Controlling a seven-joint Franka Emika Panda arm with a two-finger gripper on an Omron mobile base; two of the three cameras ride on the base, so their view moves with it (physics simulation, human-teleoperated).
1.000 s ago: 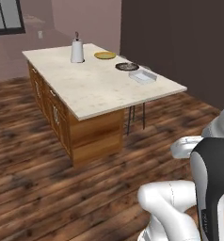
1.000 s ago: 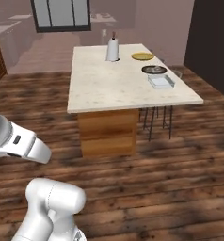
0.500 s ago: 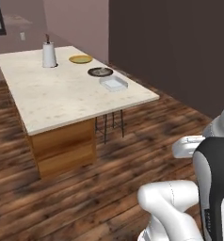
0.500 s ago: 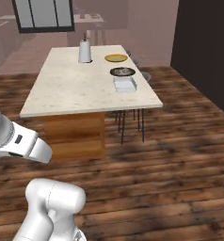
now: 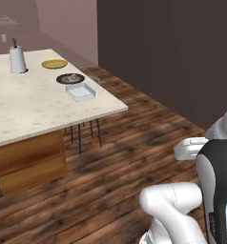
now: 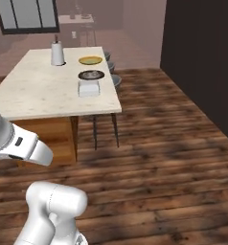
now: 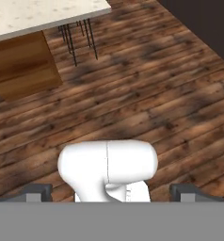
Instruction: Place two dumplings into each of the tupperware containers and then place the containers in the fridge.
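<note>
A translucent tupperware container (image 5: 80,92) (image 6: 89,88) rests on the island counter (image 5: 29,109) near its right edge. Whether it is one tray or two stacked, I cannot tell. Just behind it sits a round dark plate (image 5: 70,78) (image 6: 91,75) with pale lumps on it, too small to name as dumplings. The fridge is out of view. My gripper (image 7: 111,194) is open in the hand view, its fingertips (image 7: 38,192) wide apart and holding nothing. It points down at the wooden floor, far from the counter.
A yellow plate (image 5: 55,64) (image 6: 90,60) and a white paper towel roll (image 5: 17,59) (image 6: 57,53) stand farther back on the island. Stools with thin black legs (image 5: 82,136) are tucked under its right side. A dark wall (image 5: 172,52) rises to the right across open floor.
The whole picture has shifted, so the base has moved: the island now sits farther left in both base views. The things on the counter kept their places. The gripper stays open.
</note>
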